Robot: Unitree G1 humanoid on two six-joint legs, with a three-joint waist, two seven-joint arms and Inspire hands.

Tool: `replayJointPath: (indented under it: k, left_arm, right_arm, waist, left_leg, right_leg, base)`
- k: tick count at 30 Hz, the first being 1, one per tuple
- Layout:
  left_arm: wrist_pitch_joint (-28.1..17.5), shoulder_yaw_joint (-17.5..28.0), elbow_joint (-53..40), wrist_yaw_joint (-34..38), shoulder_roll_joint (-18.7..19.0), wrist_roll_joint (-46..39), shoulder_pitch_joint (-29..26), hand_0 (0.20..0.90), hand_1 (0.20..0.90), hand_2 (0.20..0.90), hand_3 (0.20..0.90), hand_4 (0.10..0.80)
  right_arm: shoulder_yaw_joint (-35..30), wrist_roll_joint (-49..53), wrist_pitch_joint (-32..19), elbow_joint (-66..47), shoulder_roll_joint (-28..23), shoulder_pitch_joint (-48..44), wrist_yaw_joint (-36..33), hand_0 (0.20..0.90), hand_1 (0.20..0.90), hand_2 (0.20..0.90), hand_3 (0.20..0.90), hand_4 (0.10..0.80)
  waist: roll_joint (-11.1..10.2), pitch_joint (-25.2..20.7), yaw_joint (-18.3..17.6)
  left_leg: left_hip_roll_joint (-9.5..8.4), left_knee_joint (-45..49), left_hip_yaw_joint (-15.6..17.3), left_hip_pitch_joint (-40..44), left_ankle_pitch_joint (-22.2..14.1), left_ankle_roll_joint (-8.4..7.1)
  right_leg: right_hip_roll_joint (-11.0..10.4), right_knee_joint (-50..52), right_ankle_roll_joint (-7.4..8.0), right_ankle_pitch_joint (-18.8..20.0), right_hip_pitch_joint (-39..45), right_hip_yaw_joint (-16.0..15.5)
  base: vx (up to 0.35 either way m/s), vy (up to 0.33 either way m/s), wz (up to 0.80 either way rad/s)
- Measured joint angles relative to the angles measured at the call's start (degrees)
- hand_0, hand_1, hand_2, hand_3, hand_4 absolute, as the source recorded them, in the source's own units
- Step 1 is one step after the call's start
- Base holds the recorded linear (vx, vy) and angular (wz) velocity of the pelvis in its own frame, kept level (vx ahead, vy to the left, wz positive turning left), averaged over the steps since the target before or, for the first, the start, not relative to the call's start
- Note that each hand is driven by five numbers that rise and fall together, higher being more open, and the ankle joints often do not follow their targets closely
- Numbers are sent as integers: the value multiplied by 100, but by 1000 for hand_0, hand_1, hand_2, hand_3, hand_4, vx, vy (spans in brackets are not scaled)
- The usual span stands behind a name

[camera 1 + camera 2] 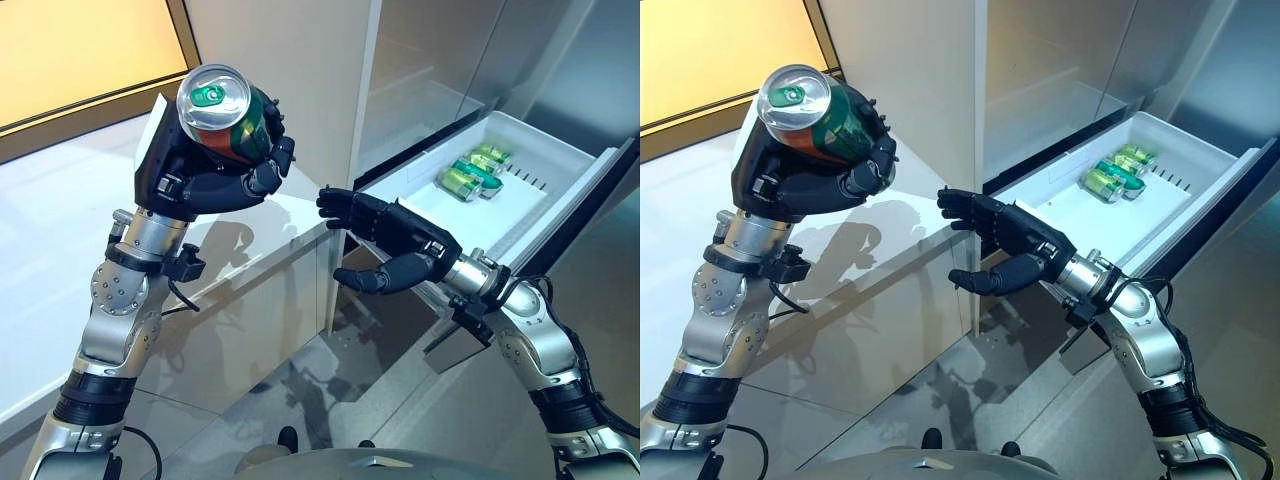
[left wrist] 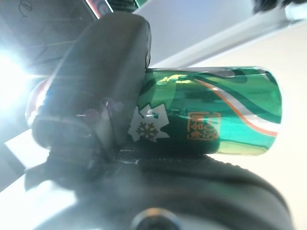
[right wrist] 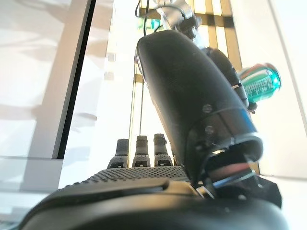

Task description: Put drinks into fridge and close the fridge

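One green can point(image 1: 228, 115), snowflake label.

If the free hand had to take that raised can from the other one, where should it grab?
Probably the can's bottom end, coming from the drawer side. The left hand wraps the middle of the tilted body, and the right hand waits open beside it.
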Motion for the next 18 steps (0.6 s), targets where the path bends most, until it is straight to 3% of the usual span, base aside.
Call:
replayJointPath:
  k: [9, 18]
  left_arm:
    - [25, -213, 0, -168, 2, -15, -10, 300, 300, 300, 200, 100]
    - [403, -491, 1, -426, 29, -18, -11, 300, 300, 300, 200, 100]
  right_arm:
    - [551, -84, 335, 207, -2, -505, -578, 900, 900, 900, 900, 800]
    - [869, 2, 529, 430, 82, -954, -965, 900, 900, 900, 900, 800]
  waist:
    - [-2, 18, 69]
    - [-1, 21, 152]
  left_leg:
    - [-4, 0, -18, 28, 1, 0]
    - [-10, 1, -87, -2, 5, 2]
  right_leg:
    - [2, -1, 0, 0, 31, -11]
    - [-5, 0, 1, -1, 38, -83]
  base:
    - [5, 0, 0]
    - [14, -3, 3]
